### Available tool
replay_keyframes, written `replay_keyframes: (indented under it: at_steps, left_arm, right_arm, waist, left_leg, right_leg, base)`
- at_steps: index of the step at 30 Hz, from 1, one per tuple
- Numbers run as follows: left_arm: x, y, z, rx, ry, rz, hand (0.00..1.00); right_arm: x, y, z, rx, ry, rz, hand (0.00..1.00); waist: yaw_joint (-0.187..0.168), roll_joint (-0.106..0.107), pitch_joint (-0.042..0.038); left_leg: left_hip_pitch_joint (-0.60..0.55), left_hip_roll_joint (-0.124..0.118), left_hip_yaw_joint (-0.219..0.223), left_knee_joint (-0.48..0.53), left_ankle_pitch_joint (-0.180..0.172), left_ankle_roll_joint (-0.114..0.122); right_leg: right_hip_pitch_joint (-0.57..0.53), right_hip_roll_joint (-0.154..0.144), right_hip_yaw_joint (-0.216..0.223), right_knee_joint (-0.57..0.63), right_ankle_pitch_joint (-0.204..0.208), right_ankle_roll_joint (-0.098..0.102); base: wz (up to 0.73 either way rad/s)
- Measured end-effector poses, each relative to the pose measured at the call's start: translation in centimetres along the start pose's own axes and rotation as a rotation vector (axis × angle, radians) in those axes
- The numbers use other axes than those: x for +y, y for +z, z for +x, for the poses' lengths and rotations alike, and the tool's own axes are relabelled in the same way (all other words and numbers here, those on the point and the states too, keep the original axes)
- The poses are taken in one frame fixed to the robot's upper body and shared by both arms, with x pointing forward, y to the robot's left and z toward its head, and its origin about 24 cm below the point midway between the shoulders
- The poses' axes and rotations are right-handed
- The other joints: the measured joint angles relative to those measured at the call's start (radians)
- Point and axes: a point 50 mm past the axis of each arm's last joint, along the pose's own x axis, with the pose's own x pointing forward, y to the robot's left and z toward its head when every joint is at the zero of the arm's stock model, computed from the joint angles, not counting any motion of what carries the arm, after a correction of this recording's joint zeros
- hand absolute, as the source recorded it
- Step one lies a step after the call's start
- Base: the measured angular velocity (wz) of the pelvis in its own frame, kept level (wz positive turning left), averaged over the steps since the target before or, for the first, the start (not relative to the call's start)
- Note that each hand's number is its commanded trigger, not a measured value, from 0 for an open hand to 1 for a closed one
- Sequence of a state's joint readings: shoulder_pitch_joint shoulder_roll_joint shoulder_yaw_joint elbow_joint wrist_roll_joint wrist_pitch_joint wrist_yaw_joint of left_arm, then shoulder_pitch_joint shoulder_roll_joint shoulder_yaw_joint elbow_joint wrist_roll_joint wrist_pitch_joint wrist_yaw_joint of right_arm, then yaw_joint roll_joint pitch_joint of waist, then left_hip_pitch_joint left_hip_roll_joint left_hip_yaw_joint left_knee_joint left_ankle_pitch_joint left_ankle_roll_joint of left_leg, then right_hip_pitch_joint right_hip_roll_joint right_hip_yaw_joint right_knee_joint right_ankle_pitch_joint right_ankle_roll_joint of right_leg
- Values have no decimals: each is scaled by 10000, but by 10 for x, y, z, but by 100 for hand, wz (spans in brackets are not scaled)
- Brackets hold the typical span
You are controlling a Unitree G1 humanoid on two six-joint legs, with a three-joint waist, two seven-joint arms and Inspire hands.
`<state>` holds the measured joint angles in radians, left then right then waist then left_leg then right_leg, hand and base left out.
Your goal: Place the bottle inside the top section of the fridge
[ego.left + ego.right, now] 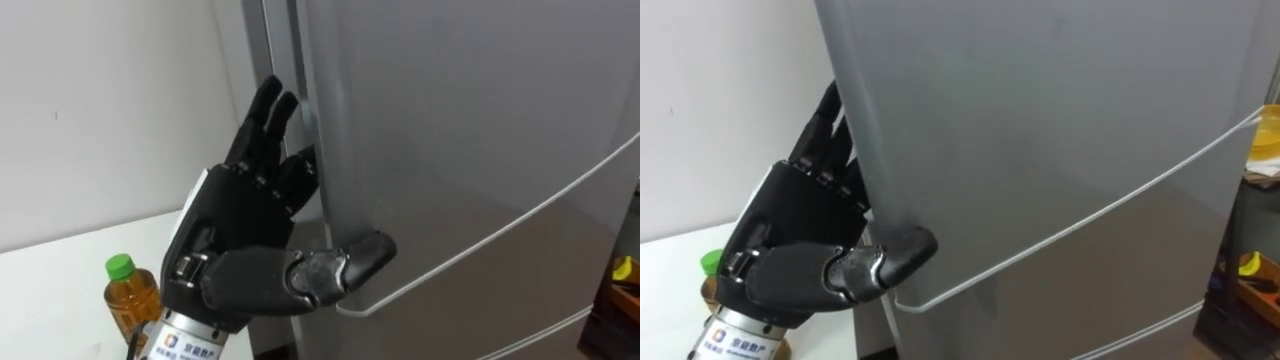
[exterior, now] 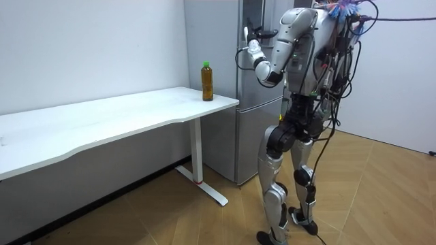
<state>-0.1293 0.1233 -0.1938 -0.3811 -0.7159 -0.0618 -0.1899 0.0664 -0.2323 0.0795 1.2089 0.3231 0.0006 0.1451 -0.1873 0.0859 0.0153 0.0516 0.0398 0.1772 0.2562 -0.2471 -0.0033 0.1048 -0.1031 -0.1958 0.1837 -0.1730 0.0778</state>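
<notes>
The robot stands upright on the wooden floor [image 2: 381, 197], close in front of the grey fridge [image 2: 211, 34], with the white worktop [image 2: 102, 119] on its left side. The left hand [image 1: 240, 230] is raised to the left edge of the upper door [image 1: 450, 130]. Its fingers [image 1: 265, 115] reach up and behind that edge, the lower ones hidden by it, while the thumb [image 1: 350, 262] lies across the front face just above the seam to the lower door [image 1: 520, 300]. The door edge is thus clamped between thumb and fingers. Whether the door stands ajar cannot be determined. The bottle [image 1: 130, 295], with a green cap and amber contents, stands upright on the worktop at the end nearest the fridge, below and behind the left hand and not held. In the room view it stands near the worktop's right end, close to the fridge's side.
</notes>
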Motion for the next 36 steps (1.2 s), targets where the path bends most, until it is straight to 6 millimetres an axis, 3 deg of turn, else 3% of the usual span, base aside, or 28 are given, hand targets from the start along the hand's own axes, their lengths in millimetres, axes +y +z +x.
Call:
replay_keyframes:
  at_steps: [24,30,36]
  left_arm:
    - [-4,-8,0,-7,-125,-339,0]
    - [-23,-18,2,222,-1288,-1392,0]
    - [-58,-34,17,1068,-3885,-2271,0]
  right_arm:
    - [0,2,0,-101,41,78,0]
    - [1,5,0,-182,60,47,0]
    - [-3,8,0,-281,-39,-3,0]
  waist:
    - [-31,-25,-21]
    - [-113,-29,-39]
    - [-367,49,-3]
  left_leg:
    - [-92,45,672,-19,24,164]
    - [-230,54,824,25,-3,233]
    - [-46,96,1222,-50,-9,223]
  right_leg:
    - [-430,-17,320,20,397,56]
    - [-533,-22,353,21,508,68]
    - [-577,7,475,-1,506,71]
  base:
    - [-8]
    - [-8]
    - [-21]
